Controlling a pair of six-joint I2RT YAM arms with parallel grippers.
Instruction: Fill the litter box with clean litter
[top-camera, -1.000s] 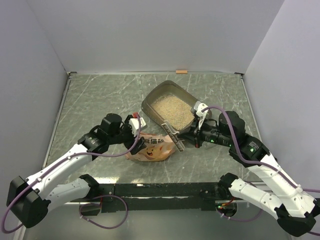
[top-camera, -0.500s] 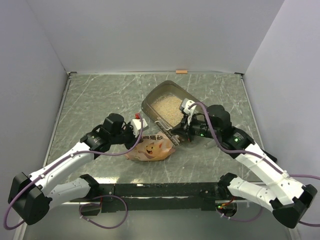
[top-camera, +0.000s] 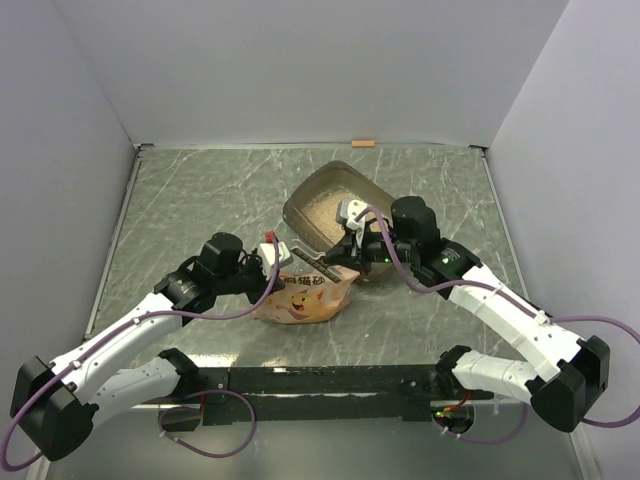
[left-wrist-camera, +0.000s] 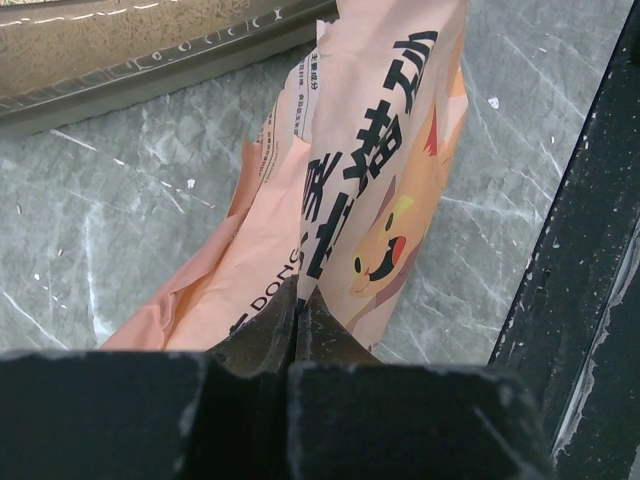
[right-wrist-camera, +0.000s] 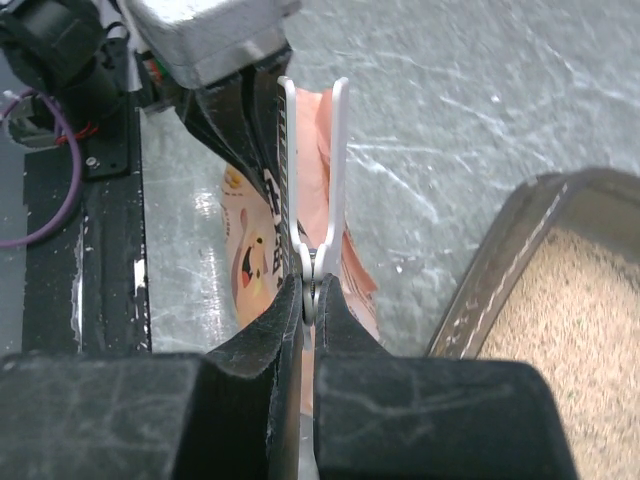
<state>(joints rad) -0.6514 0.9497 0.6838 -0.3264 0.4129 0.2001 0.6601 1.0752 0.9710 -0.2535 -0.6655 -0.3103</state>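
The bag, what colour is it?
The bag is orange-pink with black lettering and a cartoon face; best in left wrist view.

The litter box (right-wrist-camera: 490, 270) is made of smooth, translucent brown-grey plastic, with a faint shine along the rim. The clean litter (right-wrist-camera: 580, 340) inside is seen as fine, dry, matt beige grains. The orange-pink bag (left-wrist-camera: 380, 150) is of thin printed film, crinkled and slightly glossy. The table (left-wrist-camera: 120, 220) is given a polished, marble-like grey surface. The white clip (right-wrist-camera: 338, 160) looks like smooth plastic.
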